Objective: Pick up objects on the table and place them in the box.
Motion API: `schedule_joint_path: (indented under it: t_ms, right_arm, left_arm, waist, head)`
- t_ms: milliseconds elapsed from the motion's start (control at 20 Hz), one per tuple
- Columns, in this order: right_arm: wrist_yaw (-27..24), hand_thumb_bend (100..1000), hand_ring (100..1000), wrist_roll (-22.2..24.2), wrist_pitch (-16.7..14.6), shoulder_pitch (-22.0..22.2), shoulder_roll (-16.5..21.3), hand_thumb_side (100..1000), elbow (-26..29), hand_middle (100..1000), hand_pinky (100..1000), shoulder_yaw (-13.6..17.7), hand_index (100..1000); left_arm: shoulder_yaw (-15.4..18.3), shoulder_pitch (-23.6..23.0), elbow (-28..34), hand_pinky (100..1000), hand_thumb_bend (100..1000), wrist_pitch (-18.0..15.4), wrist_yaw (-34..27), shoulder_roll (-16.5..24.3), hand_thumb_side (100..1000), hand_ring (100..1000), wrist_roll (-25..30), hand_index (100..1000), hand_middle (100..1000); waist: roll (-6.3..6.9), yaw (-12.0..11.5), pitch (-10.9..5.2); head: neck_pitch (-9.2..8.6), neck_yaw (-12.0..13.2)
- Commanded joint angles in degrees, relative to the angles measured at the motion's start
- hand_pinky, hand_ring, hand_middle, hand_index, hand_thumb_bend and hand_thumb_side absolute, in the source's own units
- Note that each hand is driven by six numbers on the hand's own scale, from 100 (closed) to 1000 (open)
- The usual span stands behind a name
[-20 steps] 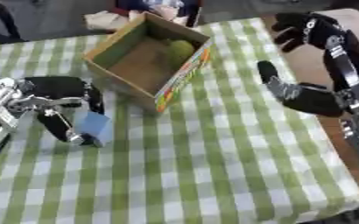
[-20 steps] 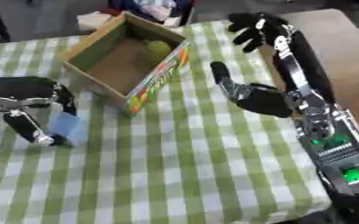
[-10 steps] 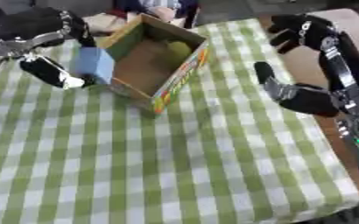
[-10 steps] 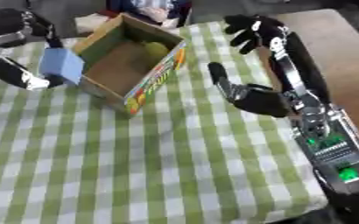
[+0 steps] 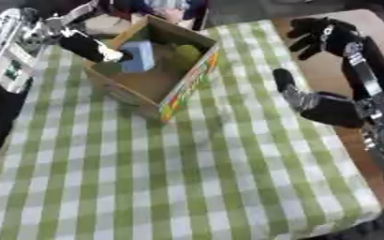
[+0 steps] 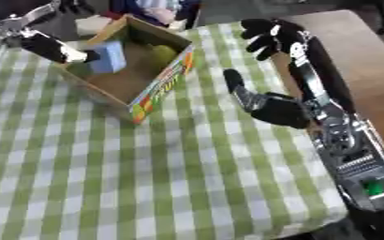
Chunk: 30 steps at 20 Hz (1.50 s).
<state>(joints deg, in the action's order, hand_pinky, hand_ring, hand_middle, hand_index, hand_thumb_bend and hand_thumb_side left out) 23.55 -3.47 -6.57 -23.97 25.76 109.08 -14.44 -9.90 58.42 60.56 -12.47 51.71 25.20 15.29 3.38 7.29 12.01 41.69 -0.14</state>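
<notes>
Fingers of the left hand (image 5: 89, 46) were seen opened, with only the thumb beside a blue block (image 5: 139, 55), which was being let go over the open top of the cardboard box (image 5: 187, 86), at its near-left wall. A second earlier the same block had been gripped low over the checked surface (image 5: 187, 173), well to the left of the box; half a second earlier it had been carried up beside the box's outer wall. The block was thus judged to have been lifted, swung across and brought inside the box's rim, with the release already under way for this item. Whether the block was already resting on the box floor could not be told. Something yellow-green (image 5: 187, 55) was seen lying in the far part of the box, just beside the block. The right hand (image 6: 270, 108) was held idle over the right edge of the surface, fingers relaxed and apart, holding nothing, its place little altered across the second. No other loose objects were made out on the cloth.
</notes>
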Motion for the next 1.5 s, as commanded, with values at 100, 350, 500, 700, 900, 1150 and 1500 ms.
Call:
schedule_joint_path:
  t_ms: [100,350,500,700,900,1150,1500]
  right_arm:
    - [-0.4,251,661,0.2,-0.1,-0.8,0.4,380,0.5,702,580,0.3,855]
    - [-0.4,248,661,0.2,-0.1,-0.7,0.4,382,0.4,701,580,0.5,855]
    - [-0.3,248,661,0.1,-0.1,-0.7,0.4,382,0.4,701,580,0.5,855]
    - [-0.2,248,661,-0.1,0.0,-0.5,0.6,381,0.3,701,580,0.8,855]
    - [0.1,245,661,-0.7,0.2,-0.5,0.7,380,0.3,701,580,1.5,856]
    - [0.4,241,661,-1.4,0.4,-0.6,0.9,380,0.3,701,580,2.0,856]
    - [0.4,239,661,-1.4,0.4,-0.8,0.7,381,0.4,701,580,1.9,856]
  left_arm:
    - [2.5,1.1,-1.0,774,793,4.4,4.4,0.7,677,834,-4.3,963,900]
    - [4.4,-1.1,0.3,754,746,7.1,8.3,1.0,696,798,-9.3,926,851]
    - [4.5,-2.0,0.2,754,746,6.9,8.3,1.4,696,798,-12.6,926,851]
    - [5.5,-4.6,1.4,722,701,5.7,6.9,3.0,686,757,-16.8,879,805]
    - [7.3,-8.7,5.8,660,619,4.5,3.0,4.3,675,677,-20.0,815,742]
    - [8.9,-16.2,13.2,624,547,1.6,-1.7,2.3,686,641,-24.7,788,714]
    - [6.6,-27.8,24.9,615,526,1.8,-8.9,0.5,689,632,-31.0,782,707]
  waist:
    - [-0.28,-0.3,-0.80]
    - [-0.41,-0.9,-0.70]
    - [-0.43,-1.0,-0.68]
    - [-0.55,-1.8,-0.51]
    - [-0.97,-3.5,0.36]
    - [-1.25,-4.9,1.08]
    - [-1.32,-4.6,1.17]
  head:
    - [-0.77,-0.1]
    - [-0.78,-0.5]
    - [-0.77,-0.5]
    - [-0.81,-0.9]
    - [-1.43,-1.6]
    - [-1.92,-0.1]
    - [-1.64,2.7]
